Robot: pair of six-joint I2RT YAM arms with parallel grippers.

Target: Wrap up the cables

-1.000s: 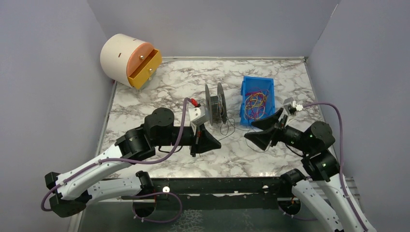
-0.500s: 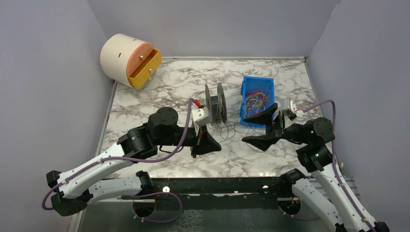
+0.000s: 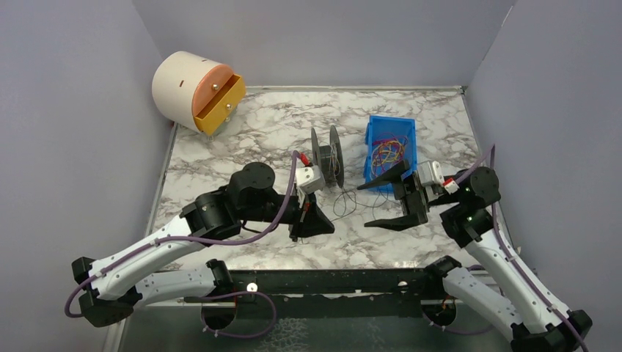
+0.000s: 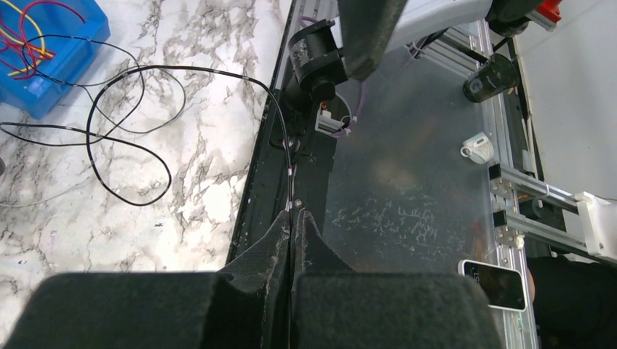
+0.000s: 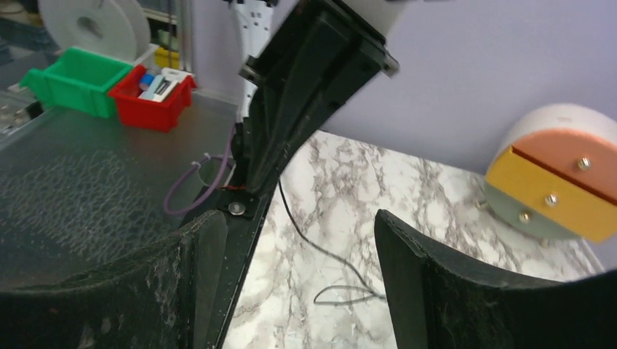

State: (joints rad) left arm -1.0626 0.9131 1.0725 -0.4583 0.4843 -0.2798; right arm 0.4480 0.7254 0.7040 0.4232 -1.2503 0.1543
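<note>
Left claw [image 4: 292, 214] clenched on black cable [image 4: 190, 67]; right claw [image 3: 364, 205] released. Slack should be taken up gently before winding onto spool [image 3: 328, 156].

**No readable writing in view**

You will find no word, number, brand or sign that can be read in any of the three views. The small boxes [image 5: 156, 85] in the red bin [image 5: 138, 113] are too blurred for you to make out any print. The phone [image 4: 495, 285] lying beside the table shows you nothing legible on its face.
</note>
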